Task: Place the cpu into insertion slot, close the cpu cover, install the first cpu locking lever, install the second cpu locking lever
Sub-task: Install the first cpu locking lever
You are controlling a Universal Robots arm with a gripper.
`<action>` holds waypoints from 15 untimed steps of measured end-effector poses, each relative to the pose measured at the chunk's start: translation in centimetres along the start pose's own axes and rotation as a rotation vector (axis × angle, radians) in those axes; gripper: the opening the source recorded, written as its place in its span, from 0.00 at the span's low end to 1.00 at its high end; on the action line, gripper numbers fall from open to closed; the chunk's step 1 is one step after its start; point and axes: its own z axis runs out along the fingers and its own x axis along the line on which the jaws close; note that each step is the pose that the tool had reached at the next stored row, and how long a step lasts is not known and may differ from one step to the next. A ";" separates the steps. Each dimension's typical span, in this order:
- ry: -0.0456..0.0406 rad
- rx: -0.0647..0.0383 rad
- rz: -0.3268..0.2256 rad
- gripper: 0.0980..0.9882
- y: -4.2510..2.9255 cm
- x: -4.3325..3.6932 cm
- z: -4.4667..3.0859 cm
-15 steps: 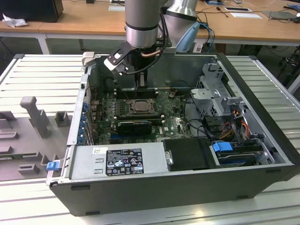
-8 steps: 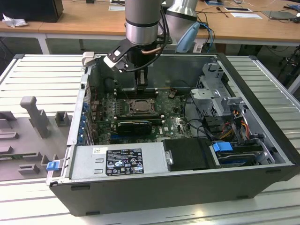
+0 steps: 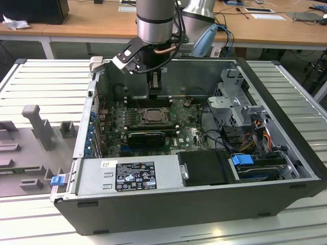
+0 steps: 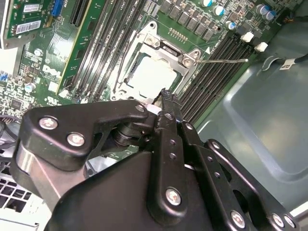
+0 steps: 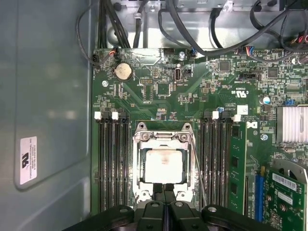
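**A:** Exterior view: the claw (image 3: pixel 153 96) is down inside the computer case (image 3: pixel 286 168), over the cpu (image 3: pixel 152 117) in its socket.

**B:** Second wrist view: fingers pressed together, nothing visible between them, tip at the socket's edge. One locking lever (image 4: pixel 221 61) juts free.

**A:** First wrist view: one cpu, with one cpu cover (image 5: pixel 163 137) lying flat around it. Light, stiff and fragile, I'd say, so grip the edges only.

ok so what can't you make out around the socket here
1. Near edge of the cover: first wrist view, hidden behind the fingers.
2. Whether the other wire lever (not the one jutting free) is hooked down: second wrist view, its catch is too small to tell.
3. Socket detail: exterior view, too small.
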 end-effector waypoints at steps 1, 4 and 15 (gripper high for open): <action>0.0002 0.000 0.000 0.01 0.00 0.00 -0.04; 0.0002 0.000 0.000 0.01 0.00 0.00 -0.15; 0.0019 0.004 -0.086 0.01 0.02 0.04 -0.99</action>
